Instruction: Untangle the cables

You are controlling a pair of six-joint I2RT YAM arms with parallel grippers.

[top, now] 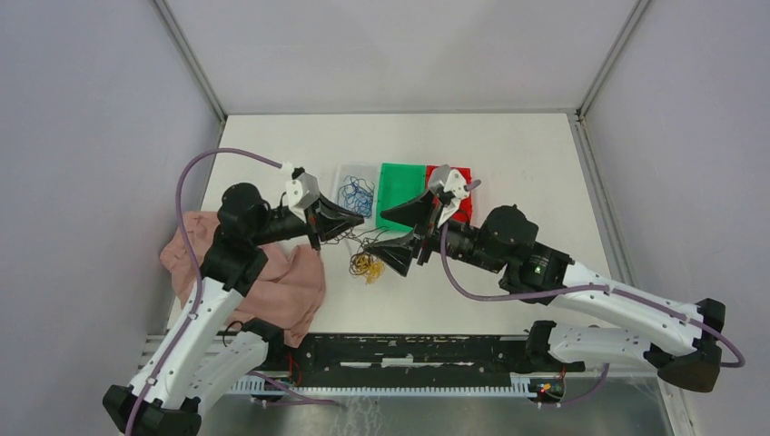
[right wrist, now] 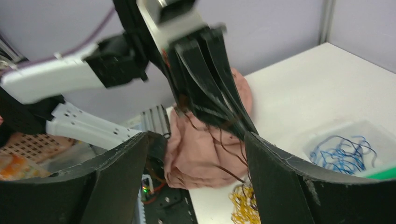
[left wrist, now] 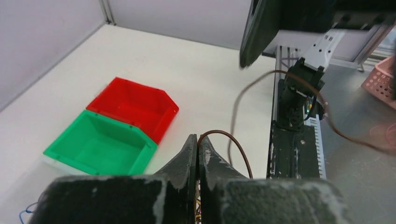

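Nearer than the green bin and to its left, a pink cloth lies on the counter. Just in front of that bin are the cables: a yellow bunch on the counter, with thin brown strands slanting up to the left gripper, whose jaws are pinched tight on them. The right gripper, jaws spread wide, sits either side of those strands. Left of the green bin, a clear bin holds blue cables. Right of it, the red bin is half hidden from above.
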